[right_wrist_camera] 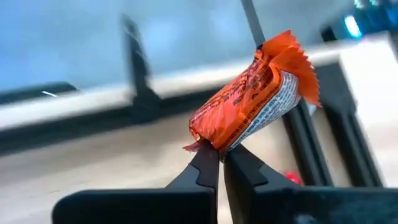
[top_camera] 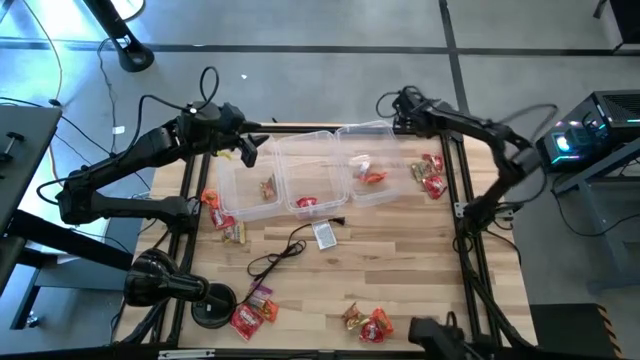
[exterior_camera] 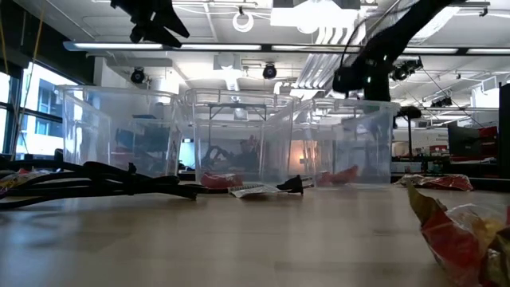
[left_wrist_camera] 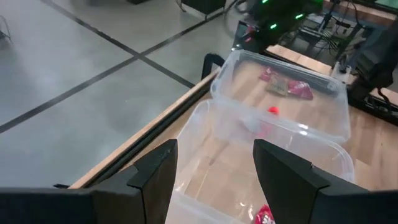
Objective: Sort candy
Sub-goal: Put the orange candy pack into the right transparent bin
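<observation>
Orange candy pinched in raised R gripper, fingertips together.

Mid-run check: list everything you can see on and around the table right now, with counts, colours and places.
clear plastic bins: three, in a row at the table's far side.
candy in bins: brown piece in the left bin, red in the middle, orange-red in the right.
loose candy: red and gold, by the left edge, near edge, right of the bins.
grey tag with black cable: one, in front of the bins.
left gripper: jaws open, above the bins.
right gripper: jaws shut on an orange candy.
</observation>
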Available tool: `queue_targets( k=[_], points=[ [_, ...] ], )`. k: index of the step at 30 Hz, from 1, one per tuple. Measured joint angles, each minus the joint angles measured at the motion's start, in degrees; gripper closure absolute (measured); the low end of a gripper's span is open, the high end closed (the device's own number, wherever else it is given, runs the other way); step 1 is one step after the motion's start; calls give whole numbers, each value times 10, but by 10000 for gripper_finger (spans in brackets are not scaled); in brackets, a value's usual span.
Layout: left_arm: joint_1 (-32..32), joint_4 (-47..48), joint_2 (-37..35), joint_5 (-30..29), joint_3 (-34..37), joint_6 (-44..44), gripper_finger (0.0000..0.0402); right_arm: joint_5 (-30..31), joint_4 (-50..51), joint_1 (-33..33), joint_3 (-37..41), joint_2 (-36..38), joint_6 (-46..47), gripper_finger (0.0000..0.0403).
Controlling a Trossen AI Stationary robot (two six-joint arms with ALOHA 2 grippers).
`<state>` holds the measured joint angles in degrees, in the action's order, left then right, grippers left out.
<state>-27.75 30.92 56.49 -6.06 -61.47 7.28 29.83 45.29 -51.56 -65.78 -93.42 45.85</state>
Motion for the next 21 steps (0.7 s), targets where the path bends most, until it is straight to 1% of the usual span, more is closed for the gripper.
queue_targets(
  k=[4,6,7,8,10,13,14,15,16,21],
  points=[
    [0,-14,0,-5,0,0,197,1,-41,14,-1,100,-61,402],
    [0,-17,0,-10,0,0,197,-15,-64,29,-1,151,-95,402],
    [0,-17,0,-14,0,1,197,-39,-73,36,-1,174,-114,402],
    [0,-17,0,-20,0,3,197,-78,-84,43,-1,196,-134,402],
    [0,-17,0,-27,0,12,197,-173,-105,56,-2,230,-164,402],
    [0,-17,0,-35,0,16,197,-318,-99,85,-2,253,-178,403],
    [0,-17,0,-35,0,17,197,-353,-93,98,-1,255,-177,403],
    [0,-17,0,-35,0,22,197,-376,-86,115,2,254,-176,403],
    [0,-17,0,-35,0,27,197,-387,-78,134,7,252,-176,403],
    [0,-17,0,-35,0,48,197,-401,-69,220,43,233,-176,403]
  ],
)
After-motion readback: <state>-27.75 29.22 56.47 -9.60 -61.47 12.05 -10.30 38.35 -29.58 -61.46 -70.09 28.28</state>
